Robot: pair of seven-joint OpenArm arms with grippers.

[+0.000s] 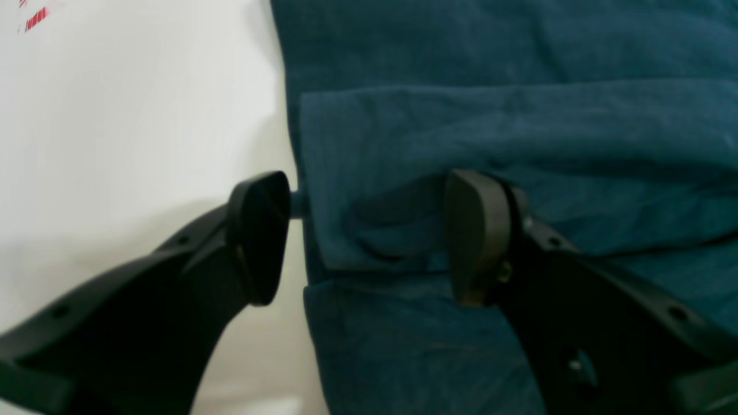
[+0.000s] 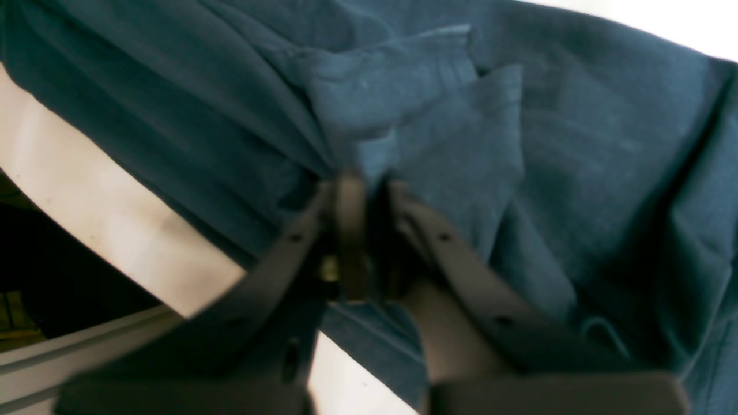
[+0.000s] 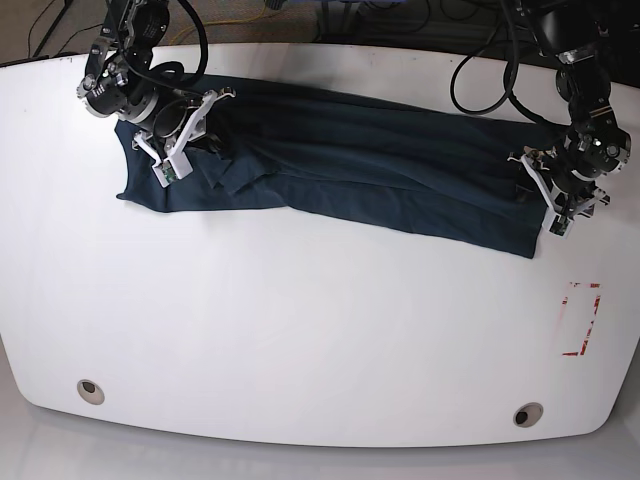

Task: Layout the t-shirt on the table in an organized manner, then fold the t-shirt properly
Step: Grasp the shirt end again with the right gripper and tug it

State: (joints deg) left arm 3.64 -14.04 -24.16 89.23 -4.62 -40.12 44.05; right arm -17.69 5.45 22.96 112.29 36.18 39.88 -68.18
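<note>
Right fingers pinched on t-shirt fold; left fingers wide, straddling hem edge on table.

You are looking at one t-shirt, lying in a single long strip across one bench. You are working with two arms, so two grippers are showing: the left gripper and the right gripper. The bench is carrying two round grommet holes and one red tape rectangle.
</note>
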